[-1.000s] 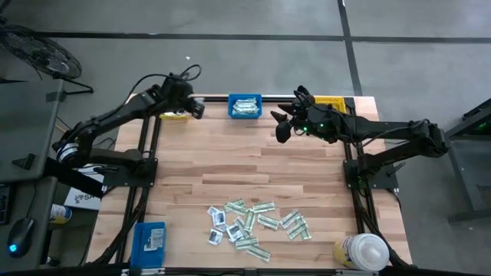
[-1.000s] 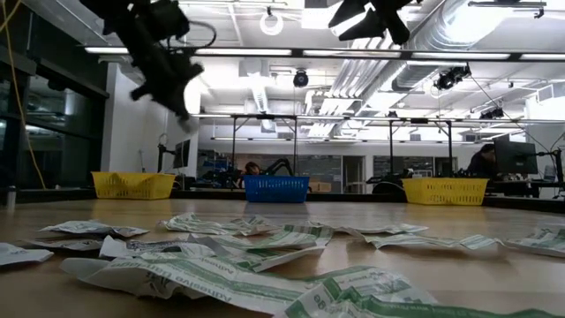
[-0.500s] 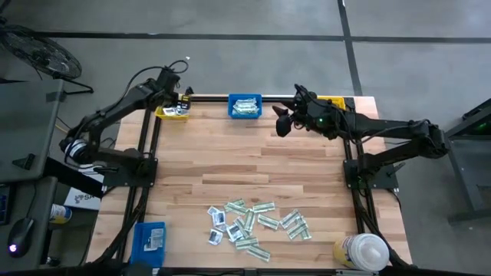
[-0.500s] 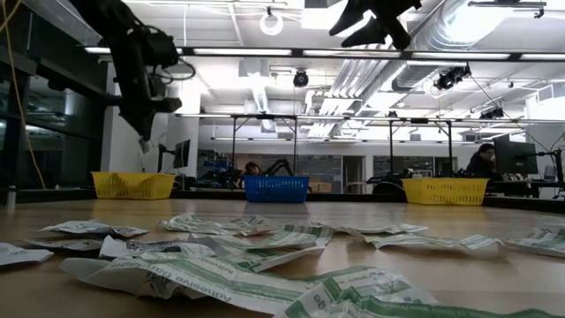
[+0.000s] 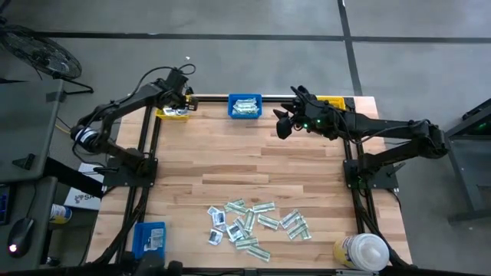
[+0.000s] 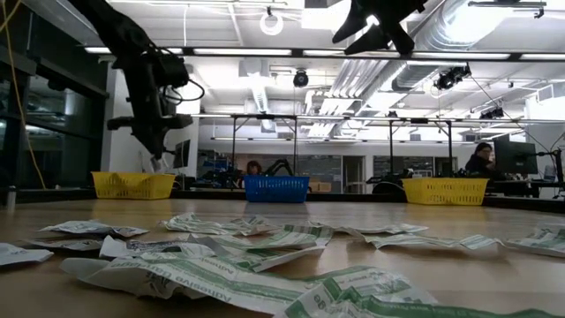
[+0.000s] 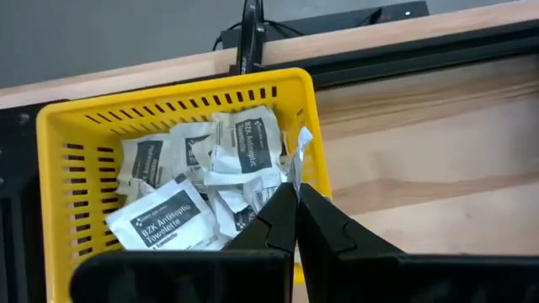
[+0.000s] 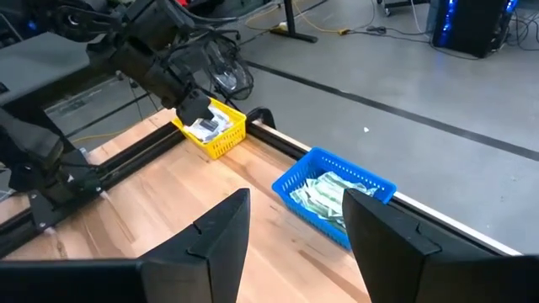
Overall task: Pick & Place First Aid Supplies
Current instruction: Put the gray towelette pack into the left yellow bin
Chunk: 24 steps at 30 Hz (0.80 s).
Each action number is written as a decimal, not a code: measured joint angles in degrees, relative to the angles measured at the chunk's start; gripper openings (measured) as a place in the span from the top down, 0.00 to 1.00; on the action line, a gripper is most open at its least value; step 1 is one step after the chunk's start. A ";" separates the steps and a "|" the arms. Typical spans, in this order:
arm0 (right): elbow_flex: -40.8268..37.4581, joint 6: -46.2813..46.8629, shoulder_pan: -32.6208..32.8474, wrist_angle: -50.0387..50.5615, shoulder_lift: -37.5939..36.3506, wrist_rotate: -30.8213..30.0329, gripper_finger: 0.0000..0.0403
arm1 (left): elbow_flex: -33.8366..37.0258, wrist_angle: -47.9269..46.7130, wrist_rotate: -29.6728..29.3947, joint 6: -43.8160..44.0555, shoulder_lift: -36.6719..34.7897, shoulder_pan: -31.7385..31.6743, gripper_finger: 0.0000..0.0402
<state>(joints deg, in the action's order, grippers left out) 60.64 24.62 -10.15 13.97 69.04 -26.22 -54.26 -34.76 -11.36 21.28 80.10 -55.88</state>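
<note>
the left gripper (image 7: 295, 198) hangs over the yellow bin (image 5: 173, 113) at the far left corner of the table (image 5: 230, 165), its fingers pinched together with a white packet (image 7: 299, 151) seeming to sit at their tips — whether it is truly held or just lies among the white packets in the bin (image 7: 202, 181) behind the tips, i cannot tell. the arm is there because that bin takes the squarish white ones; the blue bin (image 5: 245, 106) at the far middle holds the green-and-white strips instead.

the right gripper (image 5: 284, 123) waits in the air over the far right of the table, just right of the blue bin, its fingers partly open with nothing between them — most likely parked clear of the left arm.

most of the first aid supplies (image 5: 257, 223) lie loose in a scattered heap near the front edge, white squares and green strips mixed, so the sorting looks far from done. a white-capped bottle (image 5: 365, 251) stands at the near right corner.
</note>
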 joint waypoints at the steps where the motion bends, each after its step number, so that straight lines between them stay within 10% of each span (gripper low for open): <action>1: 0.00 0.00 0.00 0.21 0.00 0.02 0.54 | 0.00 0.02 -0.11 -0.02 0.33 0.00 1.00; 24: 0.00 -0.04 0.04 1.02 0.00 0.64 0.54 | 0.02 -2.98 -11.84 -0.44 3.86 -0.02 0.95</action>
<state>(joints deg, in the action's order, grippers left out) 60.64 24.58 -10.11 14.99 69.04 -25.57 -54.24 -37.74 -23.20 20.84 83.96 -55.90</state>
